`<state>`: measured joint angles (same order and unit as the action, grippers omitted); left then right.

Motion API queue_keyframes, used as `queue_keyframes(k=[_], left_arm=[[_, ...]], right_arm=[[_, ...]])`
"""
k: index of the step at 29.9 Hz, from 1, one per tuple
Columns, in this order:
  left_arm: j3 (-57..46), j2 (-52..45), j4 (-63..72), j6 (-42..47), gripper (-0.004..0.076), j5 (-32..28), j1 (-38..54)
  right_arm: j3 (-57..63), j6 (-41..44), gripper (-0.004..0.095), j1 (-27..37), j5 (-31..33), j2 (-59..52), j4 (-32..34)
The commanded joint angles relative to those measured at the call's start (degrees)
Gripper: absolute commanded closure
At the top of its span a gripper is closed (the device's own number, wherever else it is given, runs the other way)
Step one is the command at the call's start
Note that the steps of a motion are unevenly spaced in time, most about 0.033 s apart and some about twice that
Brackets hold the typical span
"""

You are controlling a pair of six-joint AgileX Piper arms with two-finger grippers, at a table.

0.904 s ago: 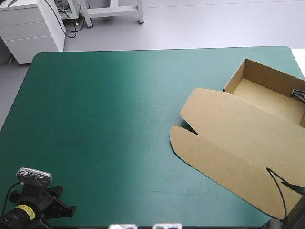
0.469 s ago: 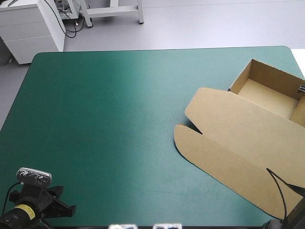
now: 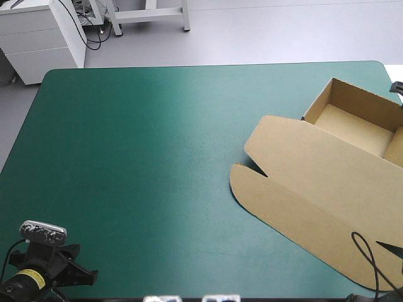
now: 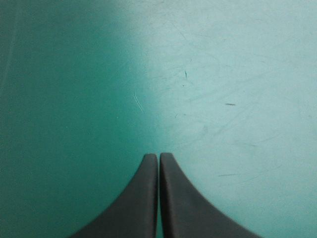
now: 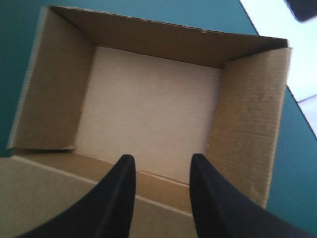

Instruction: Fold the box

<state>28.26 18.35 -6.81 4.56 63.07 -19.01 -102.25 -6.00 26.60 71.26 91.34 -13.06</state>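
— Two tools in play, and they could not look more different. First things first: where's the box?

— Right-hand side of the counter, running out past its right edge. The tray sits toward the far right corner, walls up, open on top.

— And the lid?

— Flat on the teal-green cover, stretching from the tray toward the near edge. One crease across it, a rounded flap at the end, and a small notch on the edge that faces the middle of the counter.

— Take me to the right tool.

— Released! Black fingers stand apart with nothing between them. It hangs over the box, about where lid meets tray, looking down into the tray: pale floor, three brown walls standing around it.

— Touching the board?

— No, it's well above it.

— Over to the left tool.

— Clenched, fingers pressed together into one pointed arch, gripping nothing at all. Just scuffed teal-green cover ahead of it. It's over the near left corner of the counter, well apart from the box.
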Motion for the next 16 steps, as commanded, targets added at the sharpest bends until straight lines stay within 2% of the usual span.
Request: queue_keyframes(k=[1, 8, 12, 16], left_arm=[[1.4, 0.6, -0.6, 0.2, 0.0731, -3.0, -0.1], [1.4, 0.6, -0.2, 0.2, 0.0731, -1.7, -0.1], [1.4, 0.6, -0.2, 0.2, 0.0731, -1.7, -0.1], [1.4, 0.6, 0.1, 0.2, 0.0731, -1.8, -0.1]], right_arm=[[1.8, -1.9, 0.0627, -2.9, 0.2, -11.1, -3.0], [13.2, -2.1, 0.0828, -15.0, 0.2, -27.5, 0.2], [21.0, -3.2, 0.0848, -21.6, 0.2, -35.9, -0.1], [31.2, -3.2, 0.0849, -24.8, 0.2, -43.9, -1.0]])
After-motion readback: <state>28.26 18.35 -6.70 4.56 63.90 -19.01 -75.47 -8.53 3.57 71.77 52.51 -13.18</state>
